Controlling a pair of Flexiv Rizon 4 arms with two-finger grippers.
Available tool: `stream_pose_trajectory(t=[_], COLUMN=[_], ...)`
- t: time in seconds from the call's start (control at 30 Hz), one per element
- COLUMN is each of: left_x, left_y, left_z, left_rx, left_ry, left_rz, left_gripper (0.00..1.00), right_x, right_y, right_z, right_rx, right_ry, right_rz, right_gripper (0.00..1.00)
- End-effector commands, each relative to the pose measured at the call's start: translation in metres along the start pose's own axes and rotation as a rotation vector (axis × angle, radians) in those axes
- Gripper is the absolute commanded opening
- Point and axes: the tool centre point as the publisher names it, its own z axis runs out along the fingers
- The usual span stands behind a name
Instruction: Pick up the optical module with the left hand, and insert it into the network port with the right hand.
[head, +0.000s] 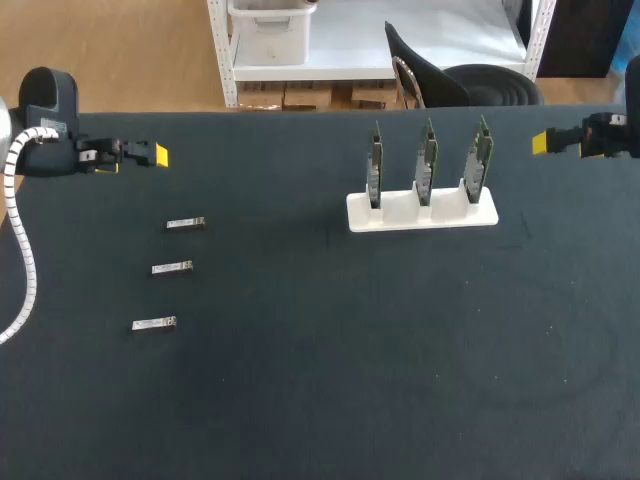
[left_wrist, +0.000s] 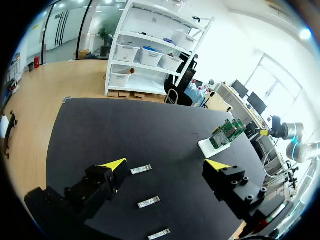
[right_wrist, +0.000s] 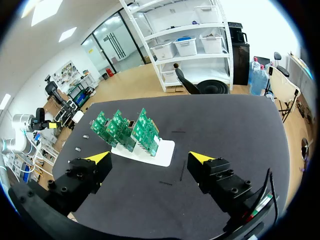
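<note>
Silver, small and box-shaped, three optical modules (head: 172, 267) lie in a row on the black table (head: 320, 380) near the left gripper (left_wrist: 166, 165), whose fingers are spread wide and hold nothing, like the right gripper (right_wrist: 150, 159), whose view shows the flat faces of the green boards (right_wrist: 125, 131) that look thin from above in their white stand (head: 400, 212)

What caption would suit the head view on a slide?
Three optical modules lie on the black table near the left gripper; circuit boards stand in a white holder nearer the right gripper.
</note>
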Motion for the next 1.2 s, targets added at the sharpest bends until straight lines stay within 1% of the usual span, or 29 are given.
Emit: stream_pose_trajectory(t=[0.03,0.83,0.87,0.93,1.0,1.03,1.07,1.1,1.13,1.17,1.2], left_x=[-0.001,-0.001,-0.001,-0.004,-0.009,-0.012,-0.015,-0.018,-0.020,-0.021,-0.023], left_y=[-0.001,-0.001,-0.001,0.001,0.003,0.004,0.006,0.007,0.008,0.009,0.012], left_z=[0.000,0.000,0.000,0.000,0.002,0.004,0.007,0.011,0.015,0.020,0.026], left_rx=[-0.006,-0.006,0.011,0.004,-0.018,-0.004,-0.004,-0.021,-0.028,-0.029,-0.051], left_ry=[0.004,0.004,0.011,0.005,0.017,0.023,0.045,0.074,0.098,0.140,0.160], left_rz=[-0.001,-0.001,0.021,0.043,0.116,0.135,0.169,0.212,0.276,0.343,0.397], left_gripper=[1.00,1.00,1.00,1.00,1.00,1.00,1.00,1.00,1.00,1.00,1.00], right_x=[0.001,0.001,0.001,0.001,0.001,0.001,0.001,0.001,0.001,0.001,0.001], right_y=[0.002,0.002,0.002,0.002,0.002,0.002,0.002,0.002,0.002,0.002,0.002], right_z=[-0.002,-0.002,-0.002,-0.002,-0.002,-0.002,-0.002,-0.002,-0.002,-0.002,-0.002], right_rx=[0.009,0.009,0.009,0.009,0.009,0.009,0.009,0.009,0.009,0.009,0.009], right_ry=[-0.001,-0.001,-0.001,-0.001,-0.001,-0.001,-0.001,-0.001,-0.001,-0.001,-0.001], right_rz=[0.001,0.001,0.001,0.001,0.001,0.001,0.001,0.001,0.001,0.001,0.001], right_gripper=[1.00,1.00,1.00,1.00,1.00,1.00,1.00,1.00,1.00,1.00,1.00])
